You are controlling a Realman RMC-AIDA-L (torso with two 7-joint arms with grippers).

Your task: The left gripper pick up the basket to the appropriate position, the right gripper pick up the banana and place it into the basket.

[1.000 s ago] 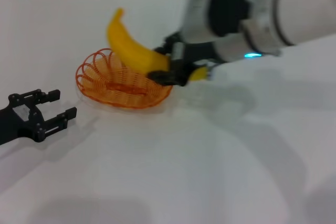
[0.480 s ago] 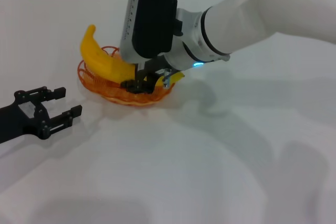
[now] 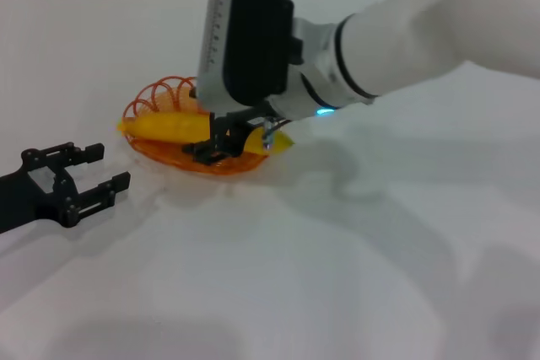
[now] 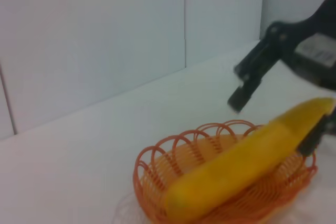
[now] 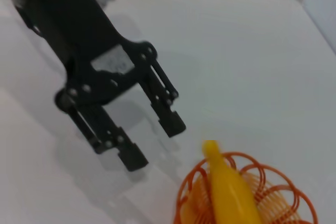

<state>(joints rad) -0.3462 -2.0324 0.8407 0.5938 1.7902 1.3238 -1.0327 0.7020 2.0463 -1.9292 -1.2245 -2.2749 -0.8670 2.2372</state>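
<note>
At the far left of the head view, the left gripper [image 3: 87,176] is seen lying low over the white surface [image 3: 278,276], its black jaws spread apart and nothing held between them. It is parked near the basket [image 3: 164,151] but apart from it, with bare surface between. In the right wrist view the same gripper [image 5: 152,140] is shown with a square grey sticker at its palm, its jaws parted, its shadow cast on the surface just beneath.

To its right, the orange wire basket is set on the surface, its scalloped rim open upward. The banana [image 3: 169,126] is laid lengthwise inside it, one end reaching past the rim on the side toward the left gripper. In the left wrist view the banana [image 4: 239,167] is seen resting across the basket [image 4: 157,167], tilted so that one end is raised over the rim.

Farther right, the right gripper [image 3: 221,142] is lowered into the basket, its jaws set on either side of the banana's right half; they are opening to release it. Its white arm is stretched in from the upper right, with a small blue light at the wrist.

The surface is plain white and glossy. Behind it, pale wall panels [image 4: 105,35] divided by thin dark seams are visible.
</note>
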